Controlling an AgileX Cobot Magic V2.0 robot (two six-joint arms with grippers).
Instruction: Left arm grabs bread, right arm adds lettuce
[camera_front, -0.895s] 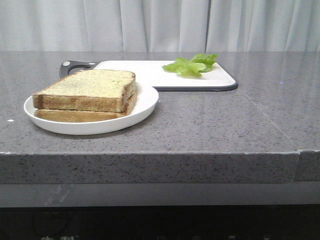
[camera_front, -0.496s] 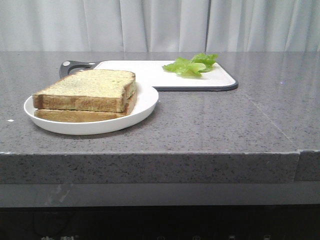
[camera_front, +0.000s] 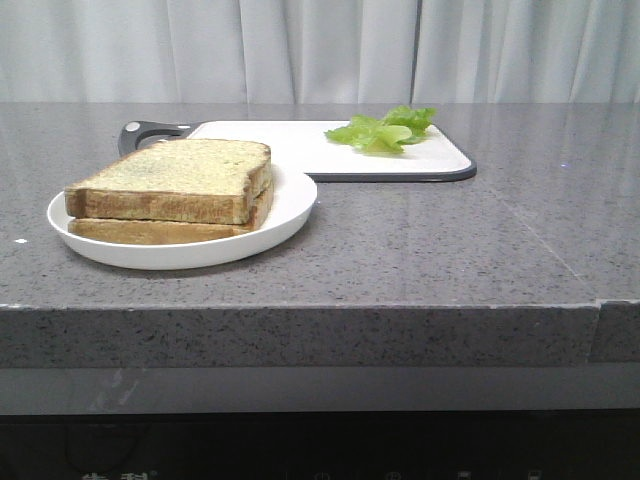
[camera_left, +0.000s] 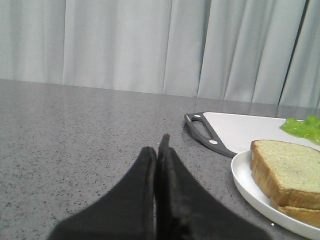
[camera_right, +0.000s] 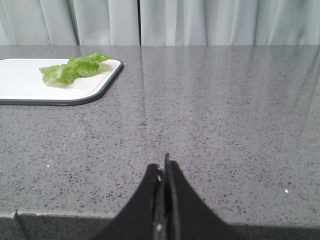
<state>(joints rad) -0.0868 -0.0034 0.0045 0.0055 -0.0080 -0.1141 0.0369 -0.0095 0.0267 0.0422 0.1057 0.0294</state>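
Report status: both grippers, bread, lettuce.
Left gripper and right gripper shut, empty. Two stacked golden-brown toast slices on white plate. Green ruffled lettuce on white cutting board. Nothing obstructing.

Lighting was soft, even, bright; faint sheen on the counter (camera_front: 450, 240); close black fingers (camera_left: 170, 200) were blurred in wrist views.

Kitchen-style setup, likely a staged one. Grey speckled stone countertop (camera_front: 420, 250) with a thick front edge, like a kitchen worktop. White cutting board (camera_front: 300, 145) with dark rim and handle lies on it, holding green lettuce (camera_front: 383, 130). Beside the board, a white plate (camera_front: 290, 205) carries two stacked toast slices (camera_front: 175, 185). Backdrop is plain pale grey curtain (camera_front: 320, 50) across the whole rear, no cabinets, stove or sink visible, so home kitchen versus lab mock-up cannot be told.
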